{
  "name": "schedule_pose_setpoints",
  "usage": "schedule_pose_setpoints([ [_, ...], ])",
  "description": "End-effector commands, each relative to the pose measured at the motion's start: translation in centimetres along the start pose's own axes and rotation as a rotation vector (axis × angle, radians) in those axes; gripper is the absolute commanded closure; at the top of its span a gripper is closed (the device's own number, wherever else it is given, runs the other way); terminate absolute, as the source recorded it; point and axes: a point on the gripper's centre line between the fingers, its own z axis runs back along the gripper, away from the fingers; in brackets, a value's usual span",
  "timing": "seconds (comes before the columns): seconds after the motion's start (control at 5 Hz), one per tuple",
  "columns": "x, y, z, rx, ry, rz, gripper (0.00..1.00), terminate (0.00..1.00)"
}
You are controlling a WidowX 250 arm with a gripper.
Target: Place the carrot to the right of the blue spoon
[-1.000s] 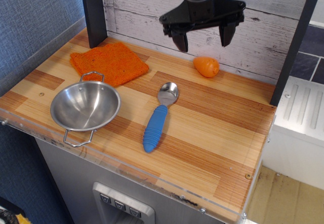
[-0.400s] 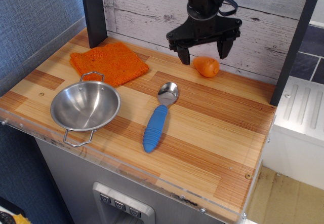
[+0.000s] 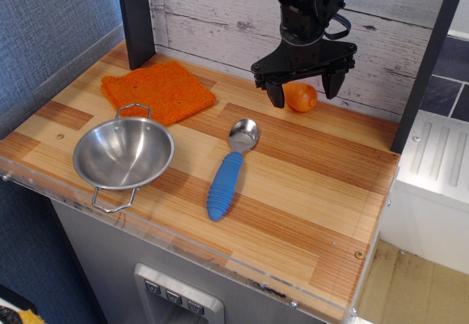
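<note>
- observation.image, nearest edge first: the front of the worktop [image 3: 308, 214] is bare wood, and the open patch to the right of the blue spoon [image 3: 229, 168] is where the carrot has to end up. Nothing lies there now.
- The blue spoon lies about mid-worktop, handle toward the front edge and metal bowl toward the back wall. It has not shifted over the last second.
- To its left sits the steel bowl [image 3: 123, 152], and behind that the orange knitted cloth [image 3: 157, 89]. Neither has moved either.
- Farther back, close to the plank wall, the carrot [image 3: 300, 96] rests on the worktop, behind and to the right of the spoon's bowl, in the same spot as a second ago.
- The one real change is the gripper [image 3: 303, 89]. A second ago it hung high above the carrot; it has since come down and edged right, so that its two fingers now stand on either side of the carrot.
- The gripper is spread wide and has hold of nothing. Its left finger looks close to the carrot's side, though from this angle I cannot say whether it touches.
- My reading: the approach is nearly done, and the grasp comes next. The carrot is smooth and rounded, so it may slip if the fingers close too high.
</note>
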Motion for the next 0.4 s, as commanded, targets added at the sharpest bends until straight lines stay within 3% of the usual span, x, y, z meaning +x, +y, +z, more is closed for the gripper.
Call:
schedule_pose_setpoints([
  [0.0,0.24,-0.49,-0.04,-0.005,-0.013,-0.014,0.00,0.00],
  [0.2,0.29,-0.37,-0.96,0.011,-0.009,-0.021,0.00,0.00],
])
